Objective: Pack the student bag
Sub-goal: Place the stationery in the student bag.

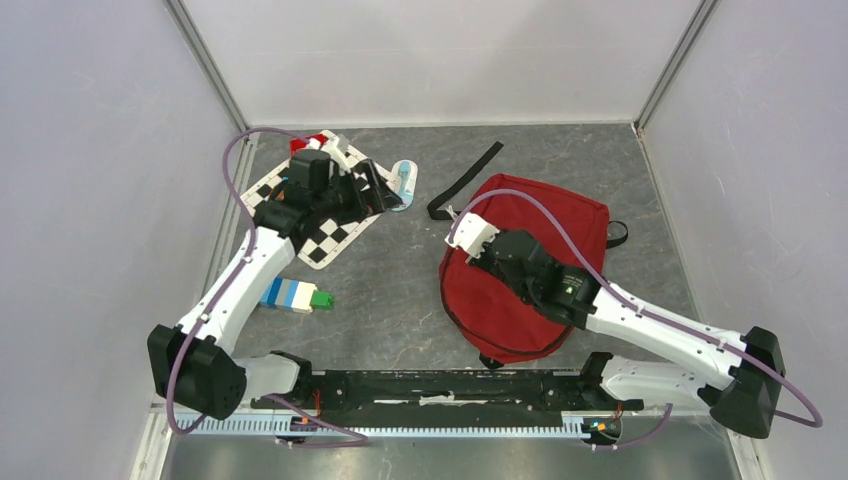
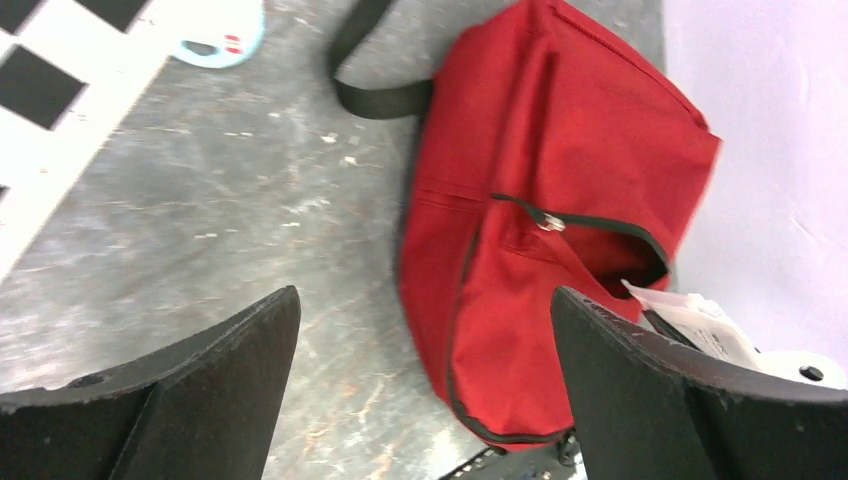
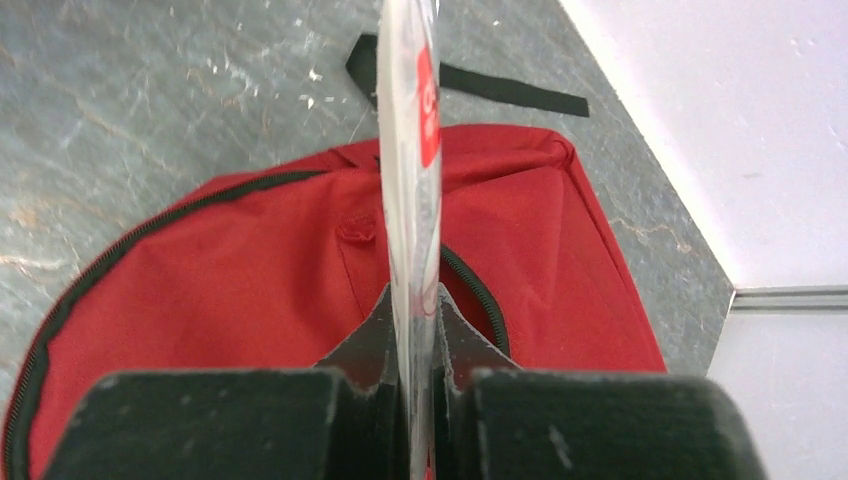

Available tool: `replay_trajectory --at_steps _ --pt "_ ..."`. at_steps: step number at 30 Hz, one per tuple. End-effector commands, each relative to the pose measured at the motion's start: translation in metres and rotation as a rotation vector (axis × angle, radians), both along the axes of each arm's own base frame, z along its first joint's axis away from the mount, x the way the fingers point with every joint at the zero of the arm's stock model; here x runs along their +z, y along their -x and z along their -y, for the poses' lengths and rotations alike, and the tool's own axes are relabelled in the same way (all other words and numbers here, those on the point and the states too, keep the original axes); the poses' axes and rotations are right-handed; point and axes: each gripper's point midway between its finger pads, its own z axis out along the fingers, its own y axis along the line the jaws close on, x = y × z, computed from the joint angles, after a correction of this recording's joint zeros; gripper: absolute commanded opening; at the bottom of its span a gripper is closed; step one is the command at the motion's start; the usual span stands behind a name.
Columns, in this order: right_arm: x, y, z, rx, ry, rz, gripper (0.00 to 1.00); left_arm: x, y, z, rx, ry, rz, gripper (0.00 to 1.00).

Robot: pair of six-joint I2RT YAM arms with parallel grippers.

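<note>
Lying flat on the right half of the tabletop, the dark-red backpack (image 1: 565, 215) has its rounded end toward the near edge and one black strap (image 1: 465, 180) trailing toward the far edge. The right gripper (image 3: 412, 335) hovers over the bag's left part, its jaws pinched tight on a thin, flat clear packet (image 3: 410, 150) with a red label, seen edge-on and standing upright above a curved black zip; what the packet holds I cannot tell. The left gripper (image 2: 425, 300) hangs above a checkered board (image 1: 330, 240) near the far left corner, jaws spread wide and gripping nothing. A row of blue, white and green blocks (image 1: 295, 295) lies near the left edge, just nearer than the board.
</note>
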Motion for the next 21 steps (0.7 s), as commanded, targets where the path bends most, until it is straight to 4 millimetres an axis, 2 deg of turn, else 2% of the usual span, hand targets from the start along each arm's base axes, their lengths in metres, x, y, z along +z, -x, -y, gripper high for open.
replay_trajectory --at_steps 1,3,6,13,21 --pt "-0.023 -0.001 0.001 0.089 0.123 -0.018 0.00 0.006 -0.010 -0.034 -0.023 -0.090 0.076 1.00" --pt "-0.035 -0.003 0.005 0.102 0.147 0.002 0.00 0.003 -0.016 -0.049 0.017 -0.128 0.099 1.00" --pt "-0.042 -0.008 0.014 0.078 0.189 0.019 0.00 -0.001 -0.019 -0.060 0.031 -0.163 0.129 1.00" --pt "-0.060 -0.005 0.040 0.021 0.306 -0.026 0.00 -0.015 -0.027 -0.068 0.024 -0.197 0.122 1.00" --pt "-0.074 0.005 0.073 -0.067 0.410 -0.126 0.00 -0.007 -0.042 -0.080 0.021 -0.246 0.143 1.00"
